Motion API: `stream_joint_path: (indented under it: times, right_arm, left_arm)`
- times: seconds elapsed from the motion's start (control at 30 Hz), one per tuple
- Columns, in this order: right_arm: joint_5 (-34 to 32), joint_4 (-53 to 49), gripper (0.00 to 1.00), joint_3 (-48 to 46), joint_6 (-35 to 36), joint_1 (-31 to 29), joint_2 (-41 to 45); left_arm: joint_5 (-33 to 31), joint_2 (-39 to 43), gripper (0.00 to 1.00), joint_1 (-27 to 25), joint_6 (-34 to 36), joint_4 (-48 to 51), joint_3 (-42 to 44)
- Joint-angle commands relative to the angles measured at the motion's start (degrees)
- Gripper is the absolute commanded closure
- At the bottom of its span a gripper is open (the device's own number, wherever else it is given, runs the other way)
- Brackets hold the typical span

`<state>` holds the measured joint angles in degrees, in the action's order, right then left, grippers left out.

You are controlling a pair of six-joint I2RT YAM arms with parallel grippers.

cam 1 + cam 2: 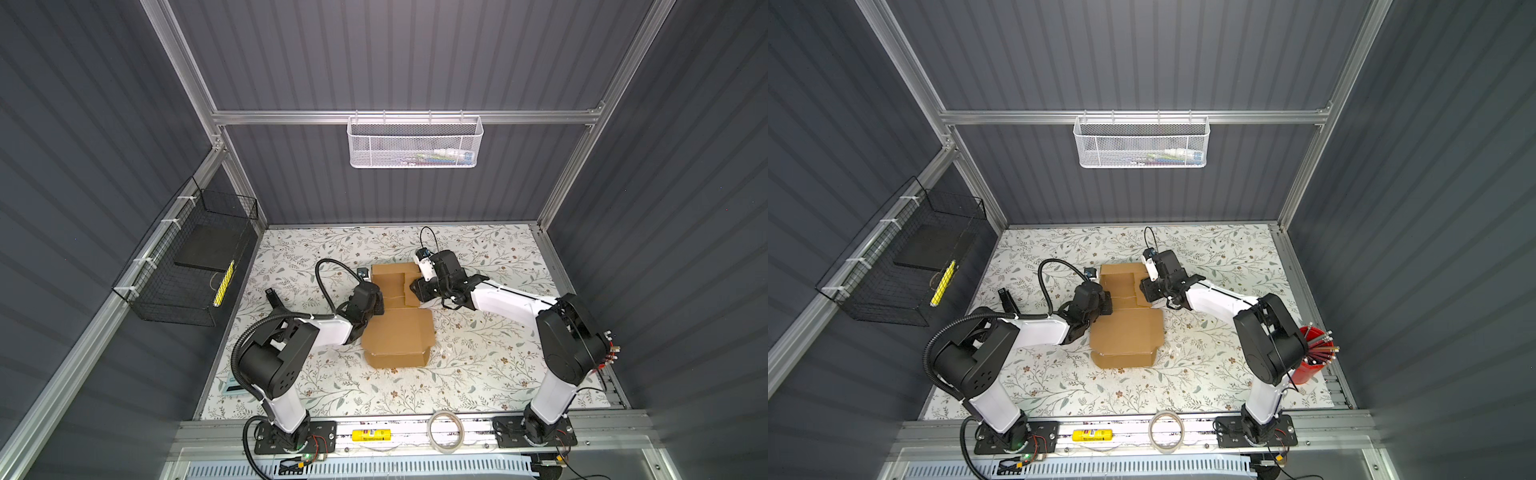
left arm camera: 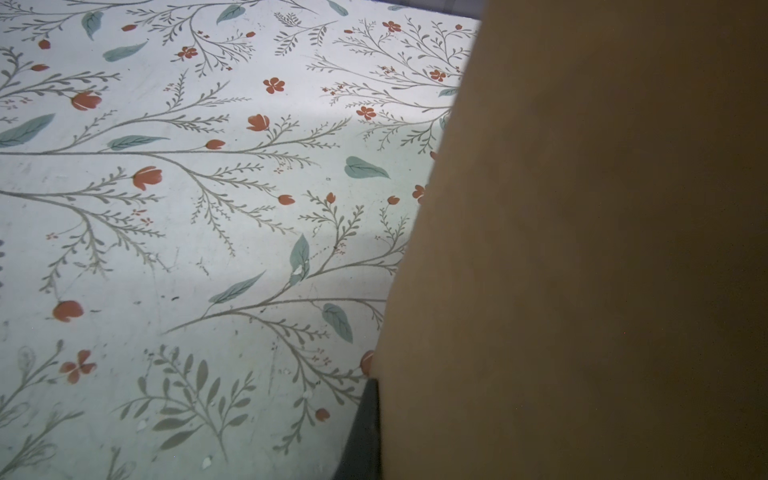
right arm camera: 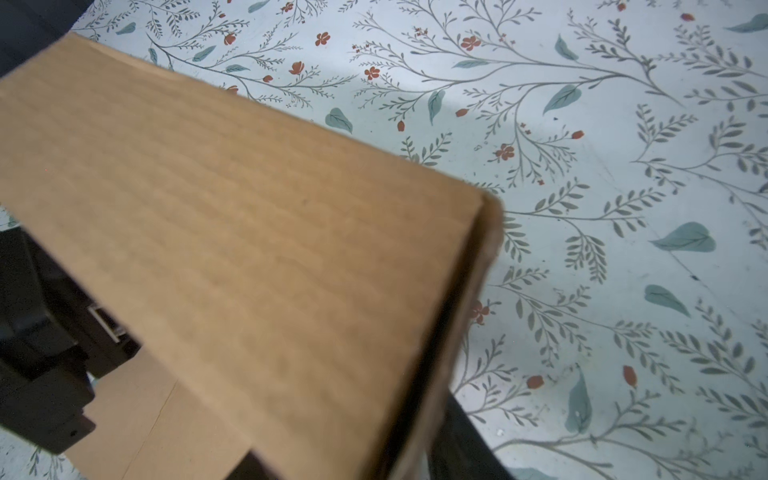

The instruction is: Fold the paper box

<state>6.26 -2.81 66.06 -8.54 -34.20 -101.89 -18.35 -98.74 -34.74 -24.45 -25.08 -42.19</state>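
The paper box [image 1: 399, 332] [image 1: 1127, 332] is a brown corrugated sheet on the floral table, its far half partly folded up. My left gripper [image 1: 377, 305] [image 1: 1106, 305] is at the box's left side. In the left wrist view one dark finger [image 2: 363, 432] presses against a raised cardboard wall [image 2: 582, 249] that hides the other finger. My right gripper [image 1: 414, 286] [image 1: 1144, 286] is at the right side of the box's far half. Its jaws straddle a doubled-over flap [image 3: 249, 249], with one finger [image 3: 461, 440] lying along the flap's outer face.
A white mesh basket [image 1: 415, 141] hangs on the back wall and a black wire basket [image 1: 187, 266] on the left wall. A tape roll [image 1: 446, 430] and a yellow tube [image 1: 372, 435] lie on the front rail. A red cup of pencils [image 1: 1314, 353] stands behind the right arm.
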Motion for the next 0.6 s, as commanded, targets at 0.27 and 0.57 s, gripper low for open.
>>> stream_joint_path:
  times: [0.27, 0.57]
  right_arm:
    - [-2.1, 1.6, 0.61, 2.7, -2.5, -1.2, -2.4]
    - [-5.2, 1.4, 0.61, 4.8, -4.8, -2.3, -4.4]
  left_arm:
    - [3.8, -2.5, 1.0, -0.2, -0.1, 5.4, -0.6]
    - [4.4, -2.9, 1.0, -0.2, -0.3, 5.6, -1.3]
